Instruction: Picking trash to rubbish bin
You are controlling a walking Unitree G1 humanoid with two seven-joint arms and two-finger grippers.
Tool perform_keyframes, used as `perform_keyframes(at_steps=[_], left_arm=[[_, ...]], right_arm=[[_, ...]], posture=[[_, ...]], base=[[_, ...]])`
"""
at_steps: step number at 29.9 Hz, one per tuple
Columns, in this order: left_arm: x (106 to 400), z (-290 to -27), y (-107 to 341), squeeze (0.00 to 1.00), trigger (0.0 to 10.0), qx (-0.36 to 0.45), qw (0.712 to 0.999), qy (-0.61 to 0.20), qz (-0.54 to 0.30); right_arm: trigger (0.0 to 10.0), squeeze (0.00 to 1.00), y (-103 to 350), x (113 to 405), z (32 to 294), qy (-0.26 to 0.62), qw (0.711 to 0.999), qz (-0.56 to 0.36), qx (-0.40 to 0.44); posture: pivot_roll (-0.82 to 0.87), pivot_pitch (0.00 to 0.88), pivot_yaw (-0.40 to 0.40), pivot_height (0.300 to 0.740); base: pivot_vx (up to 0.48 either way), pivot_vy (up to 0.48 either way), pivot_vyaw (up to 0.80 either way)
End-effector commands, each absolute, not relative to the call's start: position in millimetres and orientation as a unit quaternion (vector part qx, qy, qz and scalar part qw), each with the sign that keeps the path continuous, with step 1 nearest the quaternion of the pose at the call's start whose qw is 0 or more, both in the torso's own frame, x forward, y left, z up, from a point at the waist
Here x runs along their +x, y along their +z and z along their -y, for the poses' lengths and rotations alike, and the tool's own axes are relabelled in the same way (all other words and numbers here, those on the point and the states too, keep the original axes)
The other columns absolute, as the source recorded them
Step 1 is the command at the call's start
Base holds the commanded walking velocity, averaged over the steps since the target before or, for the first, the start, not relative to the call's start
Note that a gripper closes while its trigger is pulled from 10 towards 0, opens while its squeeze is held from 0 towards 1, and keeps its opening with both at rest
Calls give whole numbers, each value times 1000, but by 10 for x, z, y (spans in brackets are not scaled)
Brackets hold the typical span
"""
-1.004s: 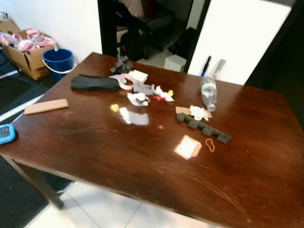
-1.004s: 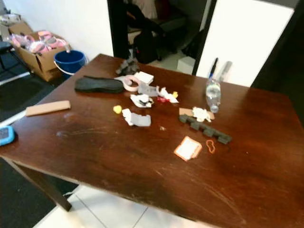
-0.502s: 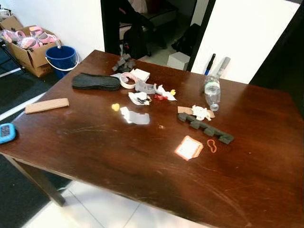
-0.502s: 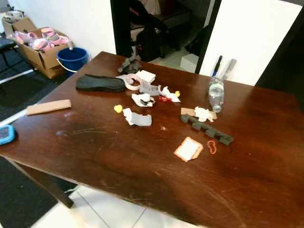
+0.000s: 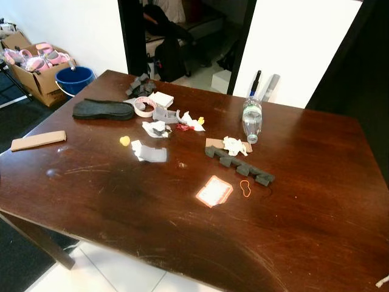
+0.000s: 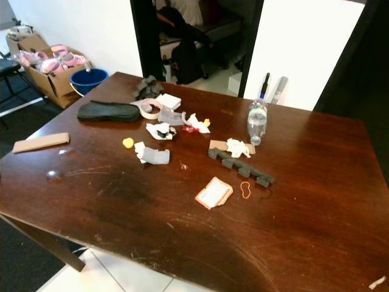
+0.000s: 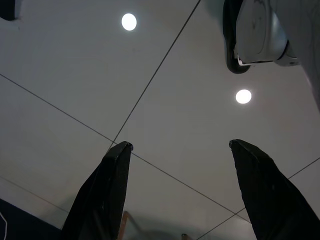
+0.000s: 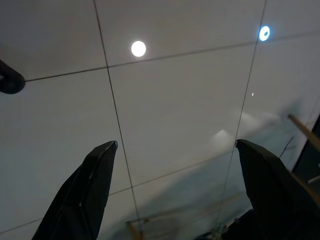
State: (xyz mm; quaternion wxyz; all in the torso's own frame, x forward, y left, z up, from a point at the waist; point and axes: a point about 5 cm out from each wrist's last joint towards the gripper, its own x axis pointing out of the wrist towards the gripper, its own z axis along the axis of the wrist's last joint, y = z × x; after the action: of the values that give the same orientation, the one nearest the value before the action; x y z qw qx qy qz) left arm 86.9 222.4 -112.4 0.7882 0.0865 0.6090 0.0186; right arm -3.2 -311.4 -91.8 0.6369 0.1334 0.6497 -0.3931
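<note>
Both the left gripper [image 7: 175,150] and right gripper [image 8: 175,150] hang wide open and empty over floor tiles, well below the littered table [image 5: 316,201], so approach squarely before reaching for the orange card [image 5: 214,191].

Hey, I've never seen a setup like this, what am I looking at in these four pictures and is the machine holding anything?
A walking humanoid robot took these. Two pictures come from cameras in its head, looking down at a brown table. On it lie scraps: a plastic bottle on its side, a black shoe sole, crumpled paper, an orange rubber band, a small card and a notched dark foam strip. A blue bucket stands on the floor beyond.

The other two come from wrist cameras, each looking past that arm's two black fingers at pale floor tiles. The left gripper and right gripper have their jaws spread and hold nothing.
</note>
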Motion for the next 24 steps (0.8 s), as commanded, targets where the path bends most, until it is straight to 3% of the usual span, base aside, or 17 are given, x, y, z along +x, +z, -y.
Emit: perform_keyframes(at_steps=[1, 7, 11, 12, 14, 15, 19, 20, 22, 23, 24], left_arm=[[791, -2256, -1133, 0, 10000, 84, 781, 23, -618], [777, -2252, -1137, 0, 10000, 81, 780, 24, -620], [765, -2241, -1142, 0, 10000, 79, 779, 23, -622], [765, -2241, -1142, 0, 10000, 79, 779, 23, -622], [762, -2237, -1143, 0, 10000, 78, 779, 23, -622], [762, -2237, -1143, 0, 10000, 78, 779, 23, -622], [768, -2244, -1141, 0, 10000, 75, 780, 25, -621], [768, -2244, -1141, 0, 10000, 75, 780, 25, -621], [777, -2250, -1138, 0, 10000, 75, 781, 26, -619], [777, -2250, -1138, 0, 10000, 75, 781, 26, -619], [781, -2252, -1136, 0, 10000, 75, 781, 26, -619]], right_arm=[[10000, 0, -875, -162, 3192, -431, 615, -641, 158], [10000, 0, -737, -326, 3436, -516, 584, -600, 180], [10000, 0, -552, -453, 3704, -631, 531, -536, 182], [10000, 0, -552, -453, 3704, -631, 531, -536, 182], [10000, 0, -343, -451, 3985, -703, 515, -466, 150], [10000, 0, -343, -451, 3985, -703, 515, -466, 150], [10000, 0, 266, -111, 4610, -781, 547, -288, 92], [10000, 0, 266, -111, 4610, -781, 547, -288, 92], [10000, 0, 593, 213, 4842, -777, 589, -206, 79], [10000, 0, 593, 213, 4842, -777, 589, -206, 79], [10000, 0, 725, 376, 4912, -769, 610, -175, 75]], posture=[[50, 102, -48, 740], [46, 102, -49, 740], [31, 102, -50, 740], [31, 102, -50, 740], [29, 102, -51, 740], [29, 102, -51, 740], [26, 98, -51, 740], [26, 98, -51, 740], [29, 93, -54, 740], [29, 93, -54, 740], [31, 93, -54, 740]], base=[[0, 0, 0], [0, 0, 0], [0, 0, 0], [0, 0, 0], [0, 0, 0], [0, 0, 0], [0, 0, 0], [0, 0, 0], [0, 0, 0], [0, 0, 0], [0, 0, 0]])
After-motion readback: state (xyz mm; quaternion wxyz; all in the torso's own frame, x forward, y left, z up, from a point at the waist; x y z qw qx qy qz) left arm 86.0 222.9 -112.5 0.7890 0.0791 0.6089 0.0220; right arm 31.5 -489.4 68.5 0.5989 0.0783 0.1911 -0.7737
